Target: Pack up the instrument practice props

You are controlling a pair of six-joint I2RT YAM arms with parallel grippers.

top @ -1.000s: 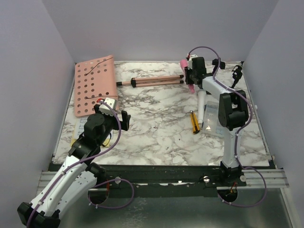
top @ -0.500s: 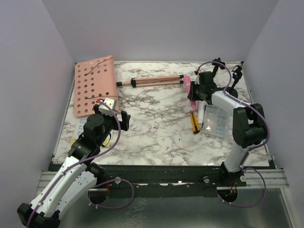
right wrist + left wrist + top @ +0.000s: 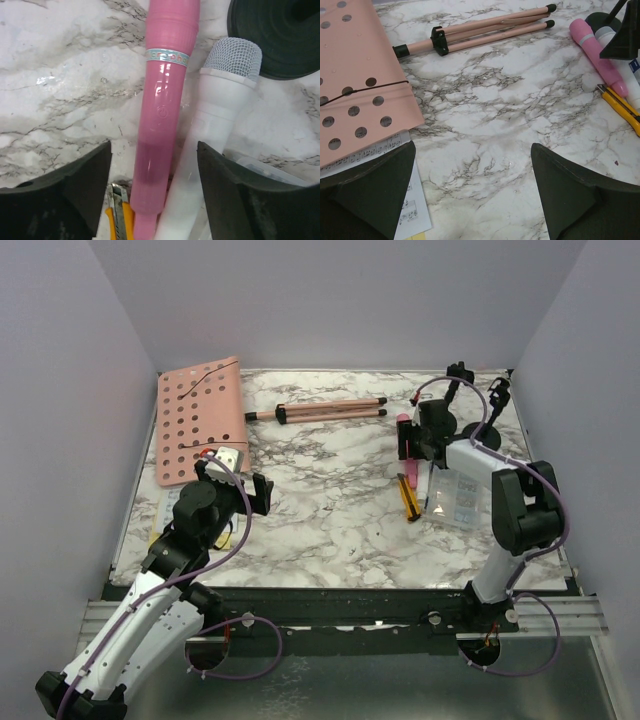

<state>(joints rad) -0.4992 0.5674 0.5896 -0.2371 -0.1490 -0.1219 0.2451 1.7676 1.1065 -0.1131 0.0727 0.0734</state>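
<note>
Microphones [image 3: 165, 100] side by side, cutter [image 3: 120, 215] just beside

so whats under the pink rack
Sheet-music pages stick out from under the rack at its near edge, white with printed notes. How far they run beneath it, and whether anything else lies there, is hidden by the rack.

The rack [image 3: 200, 425] lies at the far left of the table [image 3: 330, 520], on top of the pages [image 3: 370, 152]. The tripod [image 3: 315, 410] lies to its right. On the right, one mic [image 3: 162, 115] lies beside the other mic [image 3: 210, 110], with a mount [image 3: 272, 35] behind them, the cutter [image 3: 409, 498] in front, and the box [image 3: 460, 502] right of the cutter.
</note>
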